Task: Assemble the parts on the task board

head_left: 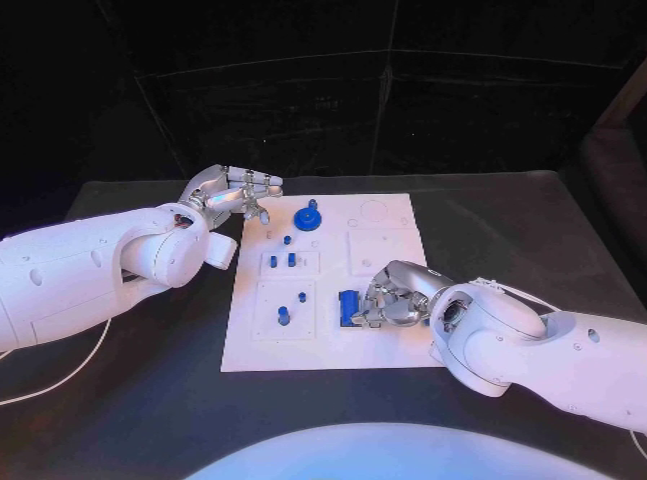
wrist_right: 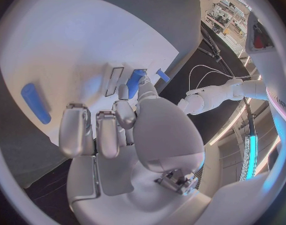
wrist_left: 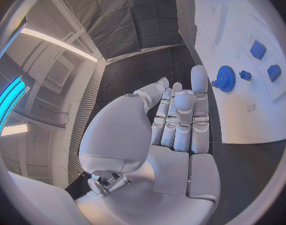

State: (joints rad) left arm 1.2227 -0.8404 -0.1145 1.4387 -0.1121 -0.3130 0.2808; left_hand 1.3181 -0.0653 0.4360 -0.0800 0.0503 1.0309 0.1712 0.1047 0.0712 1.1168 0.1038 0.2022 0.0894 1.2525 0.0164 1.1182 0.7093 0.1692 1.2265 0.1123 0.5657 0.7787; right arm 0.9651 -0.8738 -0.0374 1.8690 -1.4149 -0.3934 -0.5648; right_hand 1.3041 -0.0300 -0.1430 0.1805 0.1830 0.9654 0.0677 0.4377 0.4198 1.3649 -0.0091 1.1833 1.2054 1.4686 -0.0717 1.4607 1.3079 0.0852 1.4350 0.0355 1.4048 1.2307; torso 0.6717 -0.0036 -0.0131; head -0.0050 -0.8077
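A black table (head_left: 554, 230) fills the scene, backed by dark panelled walls, with the white task board (head_left: 388, 345) lying flat at its middle. On the board sit a blue gear (head_left: 309, 218) near the far edge, several small blue pegs (head_left: 281, 260) standing in square recesses further in, and a blue block (head_left: 349, 302) near the right side. The left hand (head_left: 234, 195) hovers just off the board's far left corner, its fingers straight, held together and empty; the gear lies just beyond the fingertips (wrist_left: 200, 75). The right hand (head_left: 391, 298) rests over the board's near right part, fingers curled down beside the blue block; whether they actually grip it cannot be told, since the hand hides the contact. A white cable (head_left: 42, 385) trails over the table's left side.
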